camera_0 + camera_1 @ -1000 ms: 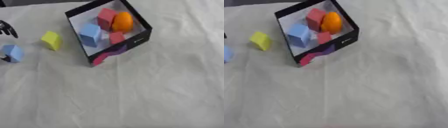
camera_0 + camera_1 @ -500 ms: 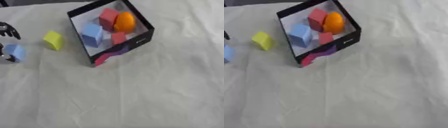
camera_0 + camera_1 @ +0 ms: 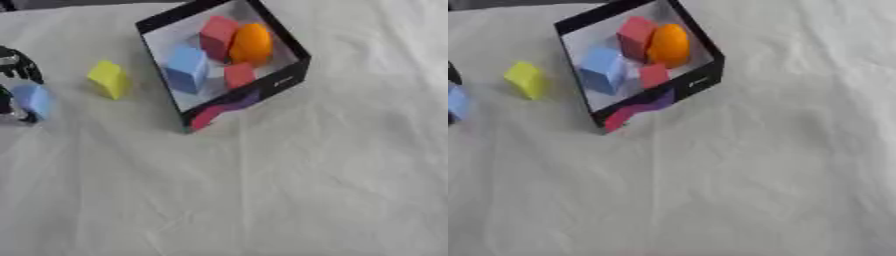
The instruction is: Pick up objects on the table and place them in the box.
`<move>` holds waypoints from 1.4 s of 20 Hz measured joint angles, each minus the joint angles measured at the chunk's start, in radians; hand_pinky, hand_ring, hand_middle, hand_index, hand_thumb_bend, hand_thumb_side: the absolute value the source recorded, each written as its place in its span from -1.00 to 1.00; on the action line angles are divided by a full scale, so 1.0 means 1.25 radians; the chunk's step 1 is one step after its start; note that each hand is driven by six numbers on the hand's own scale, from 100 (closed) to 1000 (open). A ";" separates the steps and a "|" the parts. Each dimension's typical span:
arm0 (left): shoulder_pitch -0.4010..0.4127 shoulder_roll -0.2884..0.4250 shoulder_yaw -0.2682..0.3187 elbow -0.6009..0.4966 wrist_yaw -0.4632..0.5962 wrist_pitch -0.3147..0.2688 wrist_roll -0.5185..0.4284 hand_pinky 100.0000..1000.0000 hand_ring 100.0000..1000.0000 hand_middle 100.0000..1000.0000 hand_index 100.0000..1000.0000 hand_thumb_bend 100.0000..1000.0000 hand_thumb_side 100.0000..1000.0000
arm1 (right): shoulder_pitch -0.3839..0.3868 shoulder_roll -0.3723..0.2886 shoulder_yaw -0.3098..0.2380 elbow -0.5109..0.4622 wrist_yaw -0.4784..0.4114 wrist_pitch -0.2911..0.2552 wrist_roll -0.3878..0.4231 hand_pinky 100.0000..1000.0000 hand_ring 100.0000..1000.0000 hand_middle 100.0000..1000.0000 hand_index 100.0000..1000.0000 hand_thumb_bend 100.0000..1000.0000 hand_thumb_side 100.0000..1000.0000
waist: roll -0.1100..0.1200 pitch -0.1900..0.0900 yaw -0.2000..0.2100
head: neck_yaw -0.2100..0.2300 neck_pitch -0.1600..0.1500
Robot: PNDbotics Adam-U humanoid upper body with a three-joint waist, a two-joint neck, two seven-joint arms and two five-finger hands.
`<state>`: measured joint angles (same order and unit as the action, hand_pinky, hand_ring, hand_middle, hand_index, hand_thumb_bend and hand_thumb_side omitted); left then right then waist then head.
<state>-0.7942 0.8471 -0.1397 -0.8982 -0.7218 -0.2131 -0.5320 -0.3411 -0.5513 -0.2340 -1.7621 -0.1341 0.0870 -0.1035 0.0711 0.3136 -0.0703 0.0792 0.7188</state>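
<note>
The left hand (image 3: 12, 85), at the view's left edge, has its fingers curled around a blue block (image 3: 35, 99), likely to carry it to the box (image 3: 289, 75). A yellow block (image 3: 108, 79) sits between hand and box, which already holds four pieces; the right hand is out of sight.

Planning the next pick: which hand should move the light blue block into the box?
Left. The left hand is already at the light blue foam block by the table's left edge, fingers on both sides of it. The black cardboard box sits to its right. No right hand is in view.
</note>
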 measured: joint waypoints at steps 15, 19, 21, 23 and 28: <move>-0.082 0.000 -0.028 -0.166 0.120 0.005 -0.026 0.20 0.05 -0.14 -0.08 -0.41 -1.00 | 0.006 -0.001 0.000 0.004 -0.001 -0.001 0.001 0.50 0.53 0.44 0.72 -1.00 0.27 | 0.000 -0.001 0.007 | -0.017 0.002; -0.144 -0.017 -0.056 -0.231 0.150 0.018 -0.055 0.18 0.02 -0.16 -0.09 -0.52 -1.00 | 0.006 -0.006 0.000 0.004 -0.002 -0.002 0.003 0.50 0.53 0.44 0.72 -1.00 0.26 | 0.000 -0.002 0.011 | -0.023 0.007; -0.183 -0.048 -0.072 -0.246 0.162 0.030 -0.067 0.17 0.00 -0.17 -0.10 -0.58 -1.00 | 0.006 -0.007 0.001 0.005 -0.003 -0.002 0.004 0.50 0.53 0.44 0.72 -1.00 0.26 | 0.000 -0.003 0.012 | -0.026 0.007; -0.222 -0.085 -0.089 -0.255 0.177 0.040 -0.078 0.17 0.00 -0.17 -0.10 -0.60 -1.00 | 0.006 -0.007 0.001 0.005 -0.003 -0.003 0.006 0.50 0.53 0.44 0.72 -1.00 0.26 | 0.000 -0.004 0.012 | -0.029 0.007; -0.295 -0.180 -0.129 -0.251 0.193 0.053 -0.100 0.18 0.00 -0.16 -0.10 -0.58 -1.00 | -0.001 -0.007 0.006 0.005 -0.004 -0.003 0.010 0.50 0.53 0.44 0.72 -1.00 0.26 | 0.000 -0.005 0.007 | -0.026 0.007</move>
<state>-1.1630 0.6218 -0.3010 -1.2117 -0.4801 -0.1464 -0.6568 -0.3421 -0.5601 -0.2270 -1.7562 -0.1397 0.0832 -0.0909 0.0711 0.3076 -0.0622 0.0472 0.7281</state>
